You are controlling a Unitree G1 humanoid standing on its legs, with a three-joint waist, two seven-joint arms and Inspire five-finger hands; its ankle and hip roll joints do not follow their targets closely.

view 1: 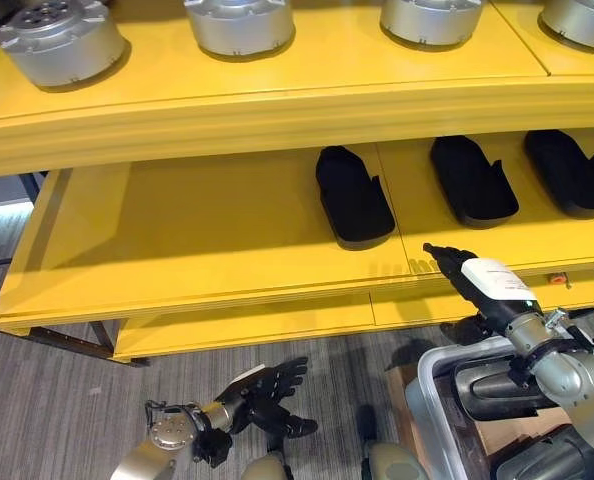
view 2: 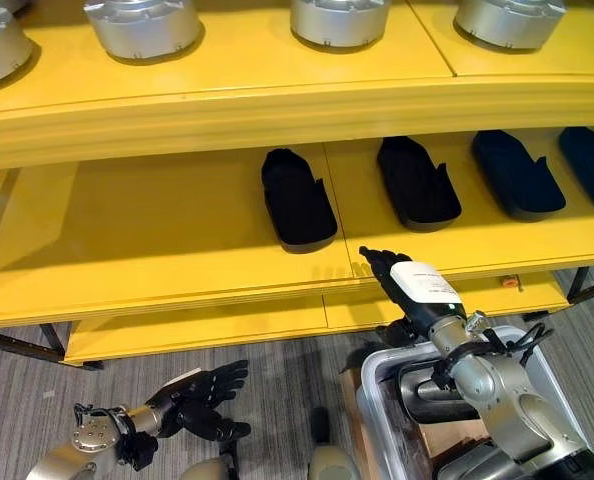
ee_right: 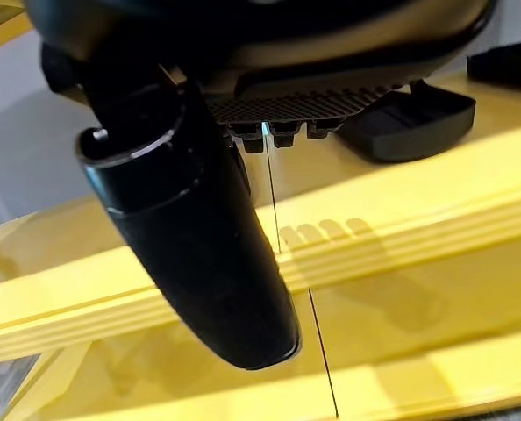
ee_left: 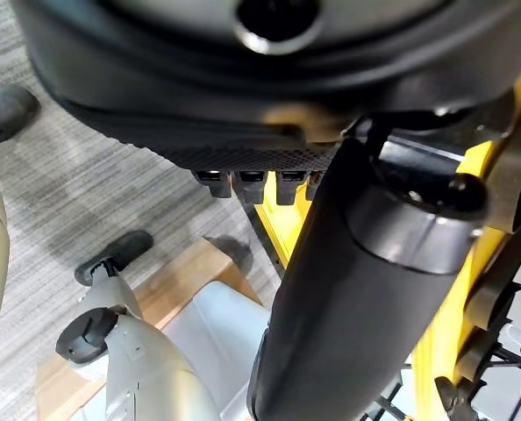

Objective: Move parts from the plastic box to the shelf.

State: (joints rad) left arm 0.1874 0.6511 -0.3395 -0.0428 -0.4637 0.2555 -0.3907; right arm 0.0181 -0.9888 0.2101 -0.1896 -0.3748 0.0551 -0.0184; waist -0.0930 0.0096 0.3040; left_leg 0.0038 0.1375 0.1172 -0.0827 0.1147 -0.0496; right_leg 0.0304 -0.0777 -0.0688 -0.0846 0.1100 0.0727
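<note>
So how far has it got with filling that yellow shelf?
Black parts already lie in a row on the middle shelf. Right now the right hand hovers open and empty by the shelf edge; the left hand hangs low, open. More dark parts wait in the plastic box.

Up at twelve o'clock, round parts (view 1: 239, 25) gleam in brushed silver metal on the smooth, satin-painted yellow shelf (view 1: 277, 110). Matt black moulded parts (view 1: 352, 195), plastic by the look, sit on the middle board. At five o'clock, a translucent glossy plastic box (view 2: 377, 385). Below, grey carpet (view 1: 57, 400), rough and ribbed.
</note>
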